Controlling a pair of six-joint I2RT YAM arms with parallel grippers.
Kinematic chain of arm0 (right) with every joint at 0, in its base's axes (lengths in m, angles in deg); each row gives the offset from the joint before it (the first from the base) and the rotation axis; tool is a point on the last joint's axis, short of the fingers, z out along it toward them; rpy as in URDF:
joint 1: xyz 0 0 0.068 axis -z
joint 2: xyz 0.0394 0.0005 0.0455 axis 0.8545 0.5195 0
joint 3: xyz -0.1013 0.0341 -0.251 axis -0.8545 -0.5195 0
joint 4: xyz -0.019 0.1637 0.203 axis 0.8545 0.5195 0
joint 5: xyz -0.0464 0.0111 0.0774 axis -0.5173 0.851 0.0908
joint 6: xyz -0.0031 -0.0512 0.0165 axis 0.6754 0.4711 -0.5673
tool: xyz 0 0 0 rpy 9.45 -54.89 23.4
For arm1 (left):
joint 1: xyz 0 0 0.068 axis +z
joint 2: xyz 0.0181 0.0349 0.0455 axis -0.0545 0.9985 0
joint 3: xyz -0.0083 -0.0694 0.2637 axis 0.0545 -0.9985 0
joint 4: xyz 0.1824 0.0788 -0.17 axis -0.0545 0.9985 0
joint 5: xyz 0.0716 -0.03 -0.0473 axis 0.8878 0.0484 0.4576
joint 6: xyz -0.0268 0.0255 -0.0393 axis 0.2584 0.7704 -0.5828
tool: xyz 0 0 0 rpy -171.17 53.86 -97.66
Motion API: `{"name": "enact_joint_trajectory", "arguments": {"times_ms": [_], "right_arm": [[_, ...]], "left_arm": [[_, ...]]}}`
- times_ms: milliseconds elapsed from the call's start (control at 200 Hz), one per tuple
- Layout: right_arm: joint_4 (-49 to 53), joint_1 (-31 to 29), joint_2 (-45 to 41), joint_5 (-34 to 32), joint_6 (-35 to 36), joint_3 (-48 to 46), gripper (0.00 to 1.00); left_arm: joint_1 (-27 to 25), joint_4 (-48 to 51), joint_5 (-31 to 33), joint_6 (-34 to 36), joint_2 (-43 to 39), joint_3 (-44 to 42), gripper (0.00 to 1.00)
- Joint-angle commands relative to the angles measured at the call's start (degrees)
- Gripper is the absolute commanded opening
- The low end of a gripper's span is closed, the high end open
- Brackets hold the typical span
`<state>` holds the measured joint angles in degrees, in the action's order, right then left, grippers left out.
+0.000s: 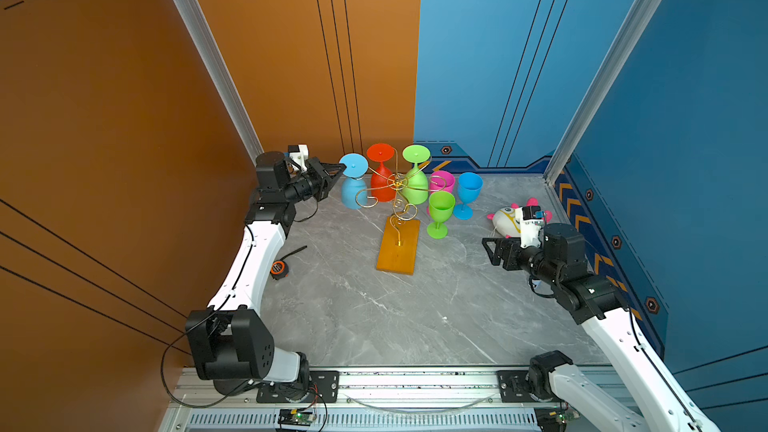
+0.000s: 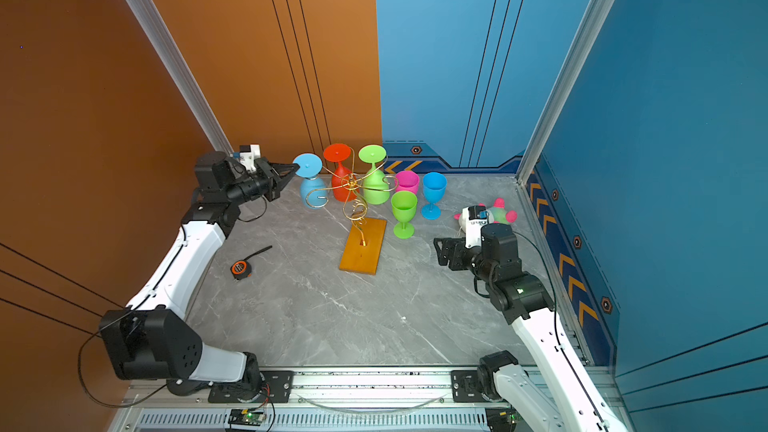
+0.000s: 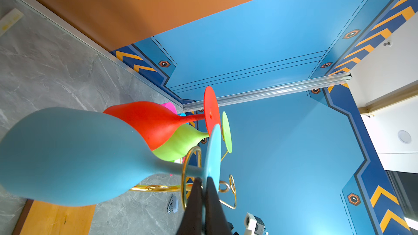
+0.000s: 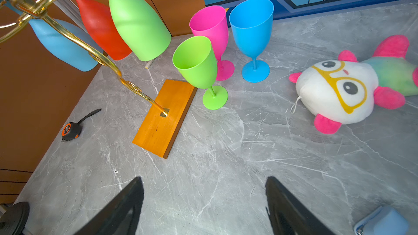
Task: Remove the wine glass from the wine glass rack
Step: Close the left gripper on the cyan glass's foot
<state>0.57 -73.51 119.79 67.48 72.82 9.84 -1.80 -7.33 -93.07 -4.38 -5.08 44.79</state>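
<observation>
Three glasses are hung bowl-down on the wine glass rack [image 1: 397,180]. The light-blue glass [image 1: 351,192] is the outermost one, on the left arm's side. Its long axis is set vertical: foot [image 1: 353,165] on top, stem dropped through a gold wire loop [image 3: 183,177], bowl below. Whether the bowl is clear of the table [image 1: 374,317] cannot be told.

The foot's rim is pinched edge-on by the left gripper [image 3: 204,183]. The fingers [image 3: 194,200] are clamped on either face of the disc, just beside the loop. The glass is thus placed straight ahead of the fingertips, with the rack's hub beyond it on the same line.

Exit is judged to be inward, away from the left arm, with the foot held level until the stem is freed from the loop. Which way the loop's gap is turned cannot be told.

The red glass [image 1: 380,184] is hung just beside, and the hanging green glass [image 1: 415,189] next along. A knock is possible if the blue bowl is swung.

The left arm is clearly the nearer. The right gripper [image 1: 492,251] is held well apart over bare table, jaws spread wide, nothing grasped. An upright green glass [image 1: 440,205], pink glass [image 1: 441,181] and blue glass [image 1: 469,189] are stood between it and the rack, out of the expected path.
</observation>
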Motion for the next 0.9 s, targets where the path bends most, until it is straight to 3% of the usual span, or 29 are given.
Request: {"name": "enact_joint_trajectory", "arguments": {"times_ms": [0, 896], "right_arm": [[1.1, 0.4, -0.7, -0.3, 0.3, -0.9, 0.85], [0.9, 0.4, -0.8, -0.1, 0.0, -1.4, 0.85]], "left_arm": [[0.0, -2.4, -1.3, -0.7, -0.3, -0.1, 0.0], [-2.6, -2.5, -4.6, 0.3, 0.7, 0.4, 0.0]]}}
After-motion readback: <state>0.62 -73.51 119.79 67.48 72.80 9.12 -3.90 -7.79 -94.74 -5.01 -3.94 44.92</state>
